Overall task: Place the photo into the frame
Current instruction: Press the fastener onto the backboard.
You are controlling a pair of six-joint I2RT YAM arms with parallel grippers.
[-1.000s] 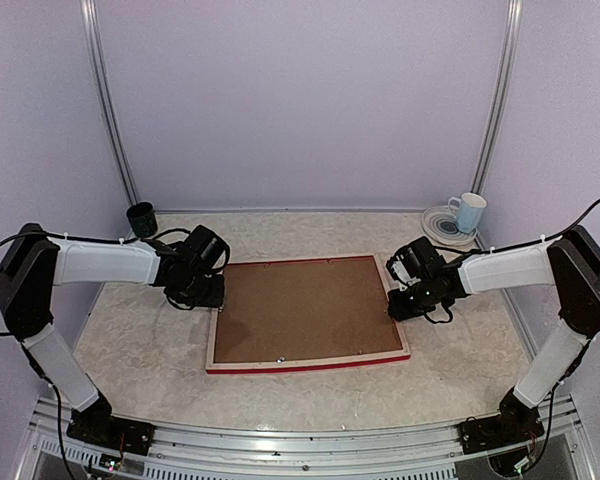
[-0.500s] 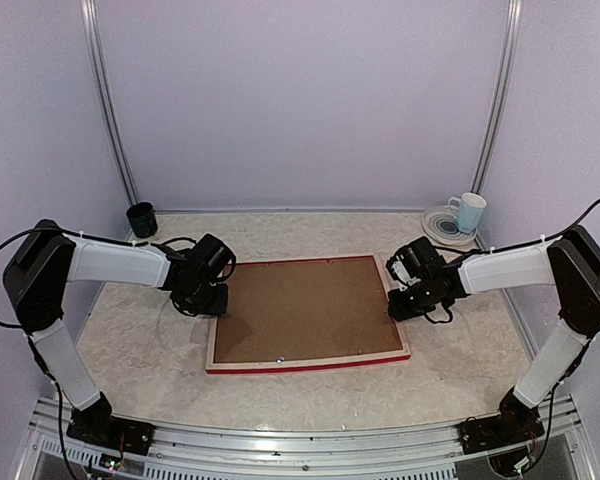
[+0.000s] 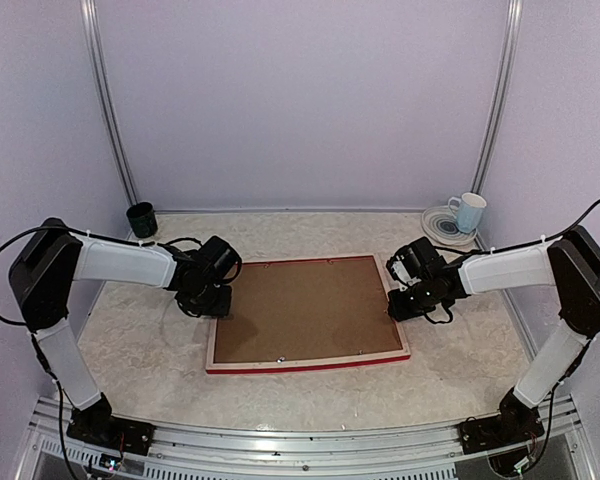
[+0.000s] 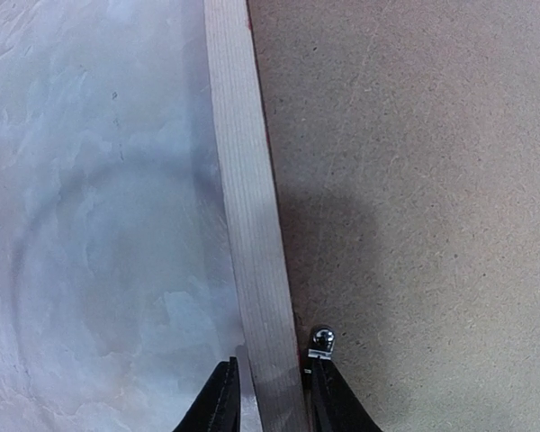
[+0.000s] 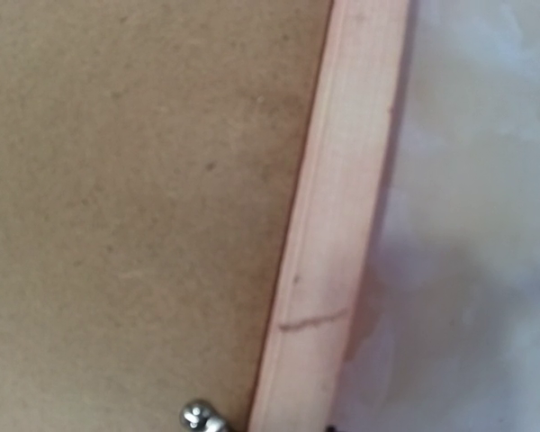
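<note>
Dark green cup (image 3: pixel 141 218): upright at the far left corner of the table (image 3: pixel 310 400), well apart from the rest. Left gripper (image 3: pixel 216 300): pointed down at the left short rail of the frame (image 3: pixel 308 358); in the left wrist view its 2 fingers (image 4: pixel 220 403) stand a little apart, astride the pale wood rail, 1 over the table side and 1 over the board side. They hold nothing that can be seen, and contact with the rail cannot be told. Frame: flat on the table at centre, between the 2 grippers, pale wood back up, front face down and hidden, long axis running left to right, slightly skewed, the red edge showing along the near side. Brown backing board (image 3: pixel 305 308): fills the recess. Metal tab (image 4: pixel 321 340): 1, small, on the board just beside the left rail; another tab (image 5: pixel 201 417) sits by the right rail, cut off at the bottom of the right wrist view. Right gripper (image 3: pixel 402 303): low over the right short rail; its fingers fall outside its own camera view, so its opening cannot be told. White mug (image 3: pixel 468 212): upright on a patterned saucer (image 3: pixel 438 228), far right corner.
</note>
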